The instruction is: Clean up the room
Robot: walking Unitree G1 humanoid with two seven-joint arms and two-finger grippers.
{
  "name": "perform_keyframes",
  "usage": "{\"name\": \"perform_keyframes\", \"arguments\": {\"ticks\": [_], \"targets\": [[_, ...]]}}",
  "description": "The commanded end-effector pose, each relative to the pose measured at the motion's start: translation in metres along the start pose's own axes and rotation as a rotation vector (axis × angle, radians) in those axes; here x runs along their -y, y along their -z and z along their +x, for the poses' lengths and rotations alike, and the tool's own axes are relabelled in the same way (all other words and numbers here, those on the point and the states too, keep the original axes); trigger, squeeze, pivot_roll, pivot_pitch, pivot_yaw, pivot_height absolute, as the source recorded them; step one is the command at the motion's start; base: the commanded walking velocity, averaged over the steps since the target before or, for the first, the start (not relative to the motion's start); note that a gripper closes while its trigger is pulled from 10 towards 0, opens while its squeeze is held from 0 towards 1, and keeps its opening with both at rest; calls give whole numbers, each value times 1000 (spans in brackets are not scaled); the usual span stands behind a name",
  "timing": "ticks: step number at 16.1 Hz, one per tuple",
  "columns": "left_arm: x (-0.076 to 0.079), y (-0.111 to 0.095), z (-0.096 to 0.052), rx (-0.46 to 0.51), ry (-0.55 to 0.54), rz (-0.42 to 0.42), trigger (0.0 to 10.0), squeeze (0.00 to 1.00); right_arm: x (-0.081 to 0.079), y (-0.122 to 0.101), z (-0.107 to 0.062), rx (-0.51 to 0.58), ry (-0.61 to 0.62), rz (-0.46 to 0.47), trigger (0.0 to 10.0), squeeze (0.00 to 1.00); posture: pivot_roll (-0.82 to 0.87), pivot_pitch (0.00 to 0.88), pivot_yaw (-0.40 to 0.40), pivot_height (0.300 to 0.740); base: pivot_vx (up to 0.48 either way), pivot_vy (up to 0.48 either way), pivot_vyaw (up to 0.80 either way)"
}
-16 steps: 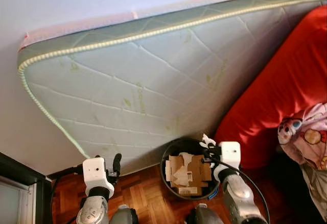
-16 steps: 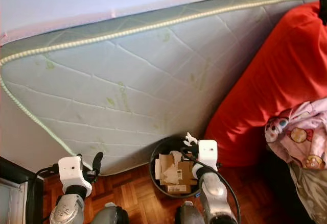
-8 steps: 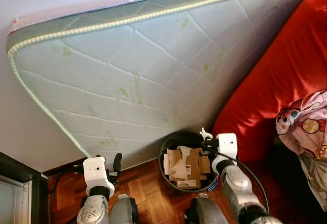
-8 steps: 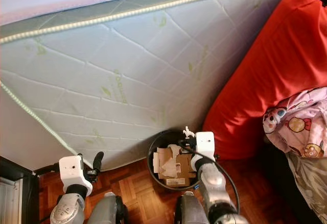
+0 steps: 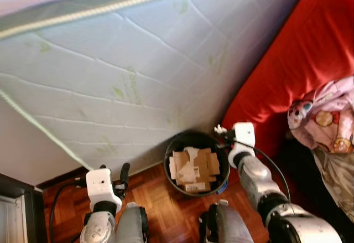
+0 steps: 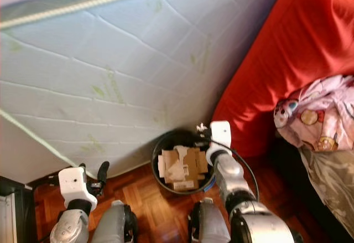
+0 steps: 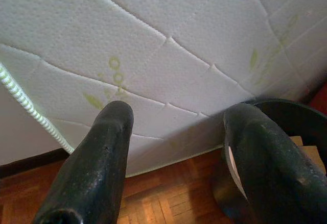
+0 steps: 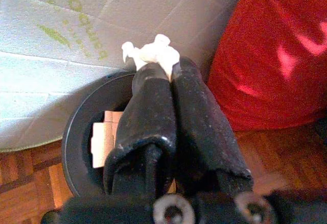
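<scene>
- Left eye view: the black bin (image 5: pixel 194 163), full of cardboard pieces (image 5: pixel 192 168), stands on the parquet floor (image 5: pixel 160 210) at the foot of the leaning mattress (image 5: pixel 127 71). The right gripper (image 5: pixel 221 134) is over the bin's rim on the side toward the red cushion (image 5: pixel 287 60), pinching a white paper scrap (image 5: pixel 219 128). The left gripper (image 5: pixel 124 174) is well apart from the bin, low beside the mattress's bottom edge.
- Right eye view: a patterned pink cloth (image 6: pixel 315 115) lies beyond the red cushion, away from the bin.
- Left wrist view: the left gripper's fingers (image 7: pixel 97 168) are spread with nothing between them; the bin's rim shows behind one finger, against the mattress.
- Right wrist view: the right gripper's fingers (image 8: pixel 148 117) are clenched together on the white paper scrap, which sticks out past their tips above the bin's opening.
</scene>
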State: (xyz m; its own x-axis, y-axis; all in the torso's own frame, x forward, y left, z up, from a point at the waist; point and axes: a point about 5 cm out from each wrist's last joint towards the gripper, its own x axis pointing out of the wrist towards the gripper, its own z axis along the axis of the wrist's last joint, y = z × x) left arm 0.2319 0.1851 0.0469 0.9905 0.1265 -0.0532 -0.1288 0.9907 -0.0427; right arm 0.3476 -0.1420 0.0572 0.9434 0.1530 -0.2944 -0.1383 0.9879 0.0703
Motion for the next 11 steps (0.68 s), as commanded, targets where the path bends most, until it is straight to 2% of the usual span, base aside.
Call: {"name": "perform_keyframes", "arguments": {"ticks": [1, 4, 7, 11], "targets": [[0, 1, -6, -18, -7, 3, 10000, 0, -8, 3, 2, -42, -33, -16, 10000, 0, 60, 329, -8, 651, 0, 0, 0], [-1, -6, -15, -12, -15, 2, 10000, 0, -27, -4, 7, -61, -97, -24, 10000, 0, 93, 373, -9, 651, 0, 0, 0], [-2, -12, -30, -23, -31, 0, 10000, 0, -47, 3, 7, -105, -164, -98, 10000, 0, 140, 426, -12, 651, 0, 0, 0], [-6, -13, -47, -48, -59, 2, 10000, 0, -52, 12, 5, -148, -171, -113, 10000, 0, 173, 463, -22, 651, 0, 0, 0]]}}
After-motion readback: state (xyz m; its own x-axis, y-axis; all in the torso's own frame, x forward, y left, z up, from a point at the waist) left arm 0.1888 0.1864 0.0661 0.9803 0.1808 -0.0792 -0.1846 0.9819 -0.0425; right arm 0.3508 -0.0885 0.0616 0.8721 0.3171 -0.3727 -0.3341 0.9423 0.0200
